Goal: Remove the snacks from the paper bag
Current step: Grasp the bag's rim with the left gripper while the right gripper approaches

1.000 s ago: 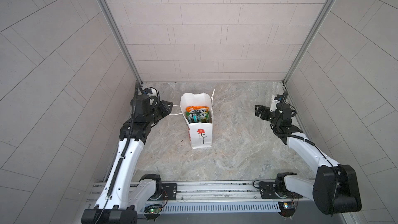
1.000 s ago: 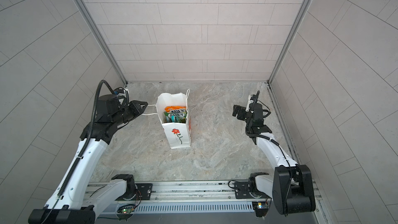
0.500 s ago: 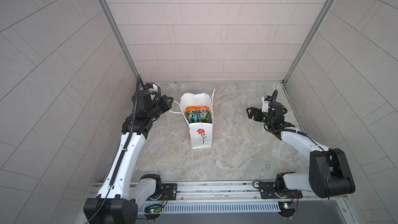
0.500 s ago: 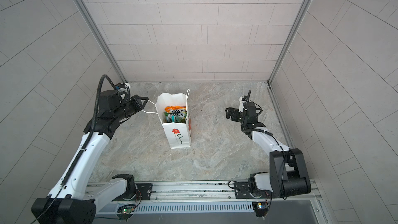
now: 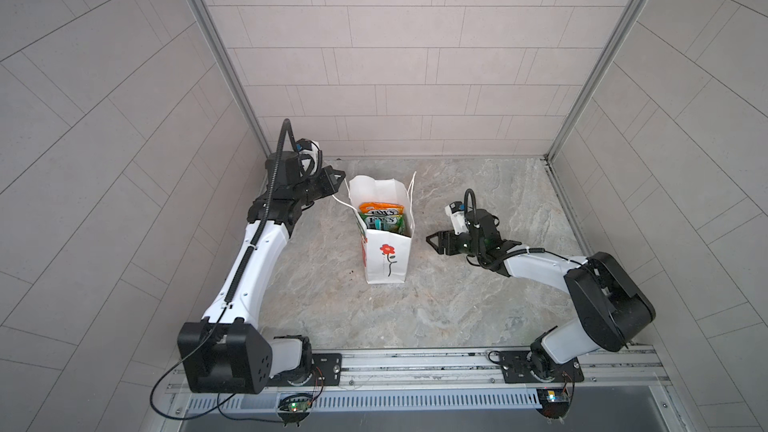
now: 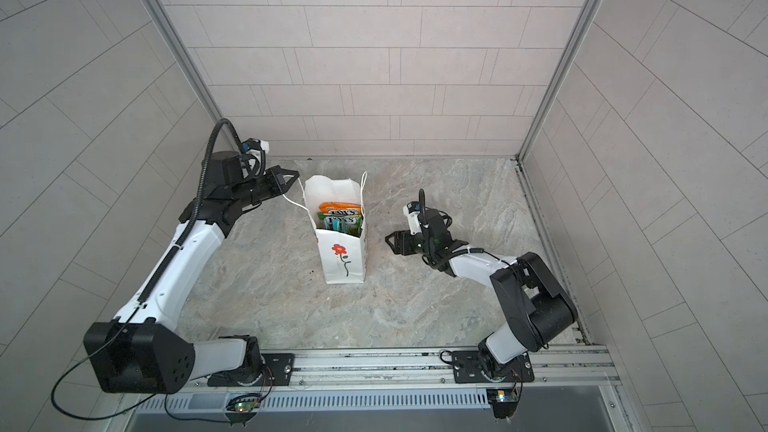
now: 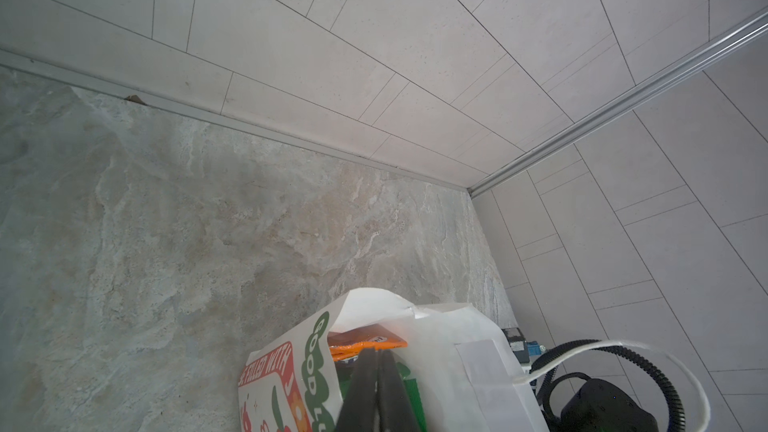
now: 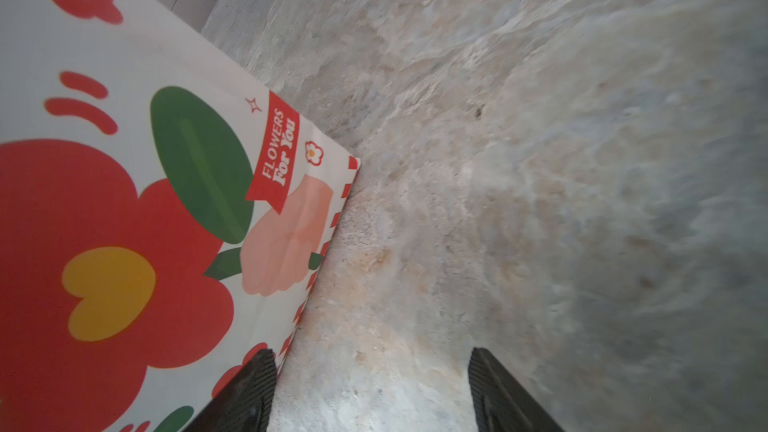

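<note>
White paper with a small red flower on its 6 o'clock face, the bag (image 5: 386,261) (image 6: 345,261) stands upright near the middle of the stone-patterned table (image 5: 478,305) (image 6: 436,305), mouth open upward in both top views. The snacks (image 5: 381,216) (image 6: 340,214) stand packed inside it: an orange one at the 12 o'clock end, green ones next toward 6, and a bit of teal lowest. Every snack that shows is in the bag.

The left gripper (image 5: 340,178) (image 6: 293,175) hangs at the bag's 10 o'clock, just beside the rim, tips pointing toward 3. In the left wrist view its fingers (image 7: 392,388) are pressed together with no gap, in front of the bag's mouth. Whether they pinch anything cannot be told. A white cord (image 5: 341,201) runs from the rim's 9 o'clock side out beneath this gripper.

The right gripper (image 5: 432,241) (image 6: 390,241) sits low at the bag's 3 o'clock, near but apart, pointing toward 9. In the right wrist view its fingers (image 8: 253,392) stand well apart with bare table between them, holding nothing.
</note>
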`<move>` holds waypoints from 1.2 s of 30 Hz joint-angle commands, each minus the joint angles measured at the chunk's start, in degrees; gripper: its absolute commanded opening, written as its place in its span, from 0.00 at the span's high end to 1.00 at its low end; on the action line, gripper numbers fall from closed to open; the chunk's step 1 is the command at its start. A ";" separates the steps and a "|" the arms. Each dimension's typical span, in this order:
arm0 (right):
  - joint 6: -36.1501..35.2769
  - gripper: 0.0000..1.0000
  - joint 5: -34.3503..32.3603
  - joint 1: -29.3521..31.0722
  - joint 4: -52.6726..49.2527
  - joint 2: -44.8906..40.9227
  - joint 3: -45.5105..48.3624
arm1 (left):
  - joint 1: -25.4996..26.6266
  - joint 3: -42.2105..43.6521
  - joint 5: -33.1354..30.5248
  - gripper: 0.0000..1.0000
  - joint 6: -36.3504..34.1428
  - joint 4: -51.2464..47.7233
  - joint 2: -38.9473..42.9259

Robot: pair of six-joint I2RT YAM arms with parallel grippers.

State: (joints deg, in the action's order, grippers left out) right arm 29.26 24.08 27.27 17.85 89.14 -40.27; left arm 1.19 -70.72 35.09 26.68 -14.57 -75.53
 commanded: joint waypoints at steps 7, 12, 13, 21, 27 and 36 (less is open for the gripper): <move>7.53 0.38 2.42 6.00 13.08 8.90 -5.15 | 0.82 -10.27 3.54 1.00 -2.56 5.82 -5.88; 10.92 0.42 1.66 8.18 17.53 14.71 -8.96 | 0.92 -15.92 4.19 1.00 -5.15 1.64 -9.28; 11.32 0.43 1.06 8.55 17.82 15.77 -9.96 | 0.99 -17.34 4.67 1.00 -5.59 0.95 -10.16; 13.02 0.44 -4.57 10.29 19.17 22.60 -15.58 | 1.81 -27.78 5.48 1.00 -7.78 -2.82 -16.32; 13.96 0.45 -7.49 10.43 21.00 27.23 -20.38 | 3.58 -35.35 7.18 1.00 -10.02 -5.92 -21.39; 16.71 0.46 -9.53 10.32 21.46 32.82 -27.43 | 6.88 -40.96 8.22 1.00 -13.72 -10.38 -25.46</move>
State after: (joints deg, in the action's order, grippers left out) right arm 44.60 16.05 37.39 38.28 120.99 -65.43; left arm 6.26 -107.55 40.69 15.99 -26.85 -102.17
